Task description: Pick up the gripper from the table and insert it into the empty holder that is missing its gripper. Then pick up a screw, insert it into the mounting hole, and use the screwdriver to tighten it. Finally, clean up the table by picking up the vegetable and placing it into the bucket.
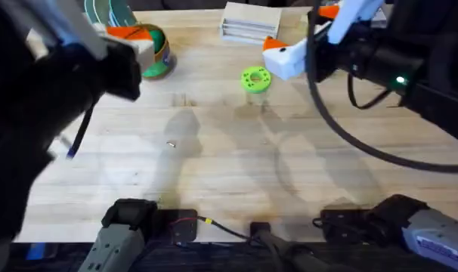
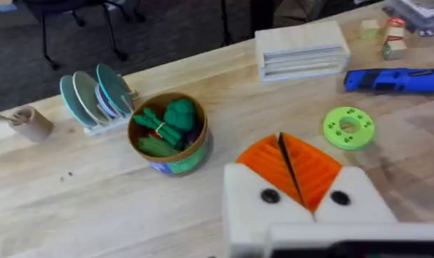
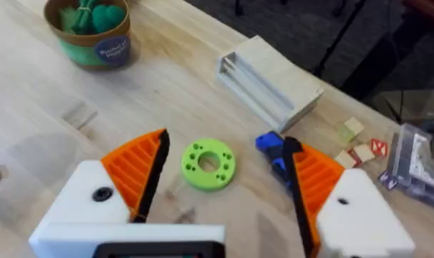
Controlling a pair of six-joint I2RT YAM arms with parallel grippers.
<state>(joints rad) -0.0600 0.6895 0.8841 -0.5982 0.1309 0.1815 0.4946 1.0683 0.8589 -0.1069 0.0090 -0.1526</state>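
Observation:
My left gripper is shut, its two orange ribbed pads pressed together in their white holders, and nothing shows between them. It hovers near the bucket, a green tin that holds dark green vegetable pieces. My right gripper is open above the table, an orange pad seated in each white holder. The blue screwdriver lies by the far edge, and its tip peeks out beside my right finger. A small screw lies on the bare wood.
A lime-green disc lies under the right gripper. A pale wooden block sits at the far edge. A rack of plates and a brown cup stand left of the bucket. Small toy blocks lie far right.

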